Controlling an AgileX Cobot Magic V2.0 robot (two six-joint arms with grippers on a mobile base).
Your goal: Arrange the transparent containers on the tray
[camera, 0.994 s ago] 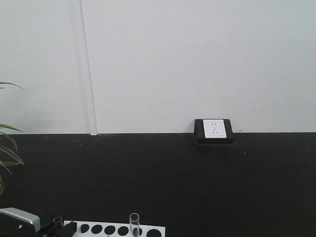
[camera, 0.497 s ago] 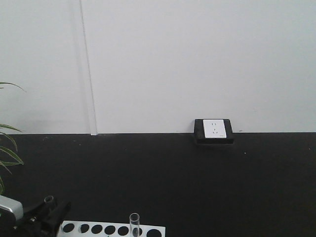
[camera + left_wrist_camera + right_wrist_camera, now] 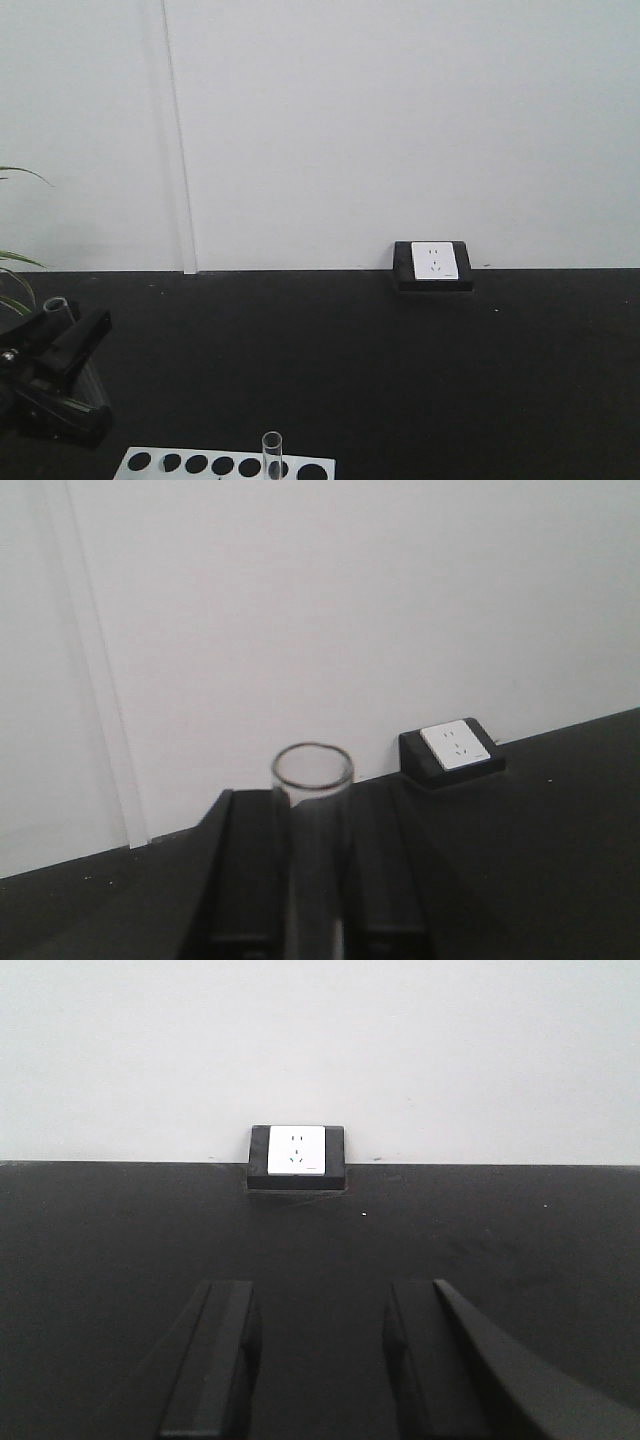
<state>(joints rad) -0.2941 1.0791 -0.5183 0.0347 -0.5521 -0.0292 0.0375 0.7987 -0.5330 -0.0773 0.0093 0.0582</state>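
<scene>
My left gripper (image 3: 72,322) hangs at the lower left of the front view, shut on a clear glass test tube (image 3: 53,305) whose rim sticks out above the fingers. In the left wrist view the same tube (image 3: 312,772) stands between the two black fingers (image 3: 245,870), its open rim toward the wall. A second test tube (image 3: 271,455) stands upright in the white holed rack (image 3: 190,464) at the bottom edge. My right gripper (image 3: 318,1305) is open with nothing between its fingers, over the black surface. The tray is the white holed rack.
A white wall socket in a black frame (image 3: 433,263) sits at the back where the black surface meets the white wall. Green plant leaves (image 3: 15,290) reach in at the left edge.
My left gripper has risen from the rack at the bottom edge and moved left, lifting the test tube with it. The tube in the rack has stayed put.
</scene>
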